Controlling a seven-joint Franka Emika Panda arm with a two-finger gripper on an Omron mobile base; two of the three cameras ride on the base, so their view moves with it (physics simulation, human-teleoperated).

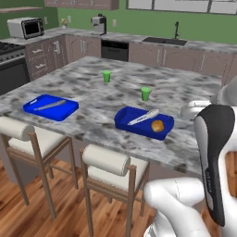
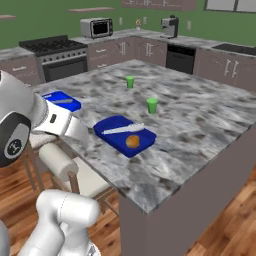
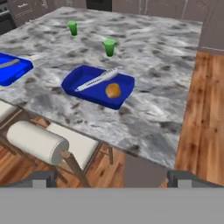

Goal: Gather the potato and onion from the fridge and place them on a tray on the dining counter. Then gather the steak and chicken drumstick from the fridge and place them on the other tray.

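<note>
The dining counter [image 1: 83, 76] carries two blue trays. The nearer tray [image 1: 124, 115] [image 2: 112, 137] [image 3: 124, 83] holds a silver utensil and one small round golden-brown vegetable [image 1: 158, 126] [image 2: 132, 142] [image 3: 113, 90]; I cannot tell whether it is the potato or the onion. The other tray [image 1: 60, 112] [image 2: 67, 106] [image 3: 13, 74] holds just its utensil. My gripper [image 3: 113, 180] hangs open and empty off the counter's near edge, above the stools, facing the nearer tray. The fridge, steak and chicken drumstick are out of view.
Two green cups [image 1: 107, 76] [image 1: 146, 94] stand on the counter beyond the trays. Padded stools [image 1: 109, 166] [image 3: 37, 142] line the near edge under my hand. Stove, microwave and sink run along the far walls. Wooden floor lies to the counter's right.
</note>
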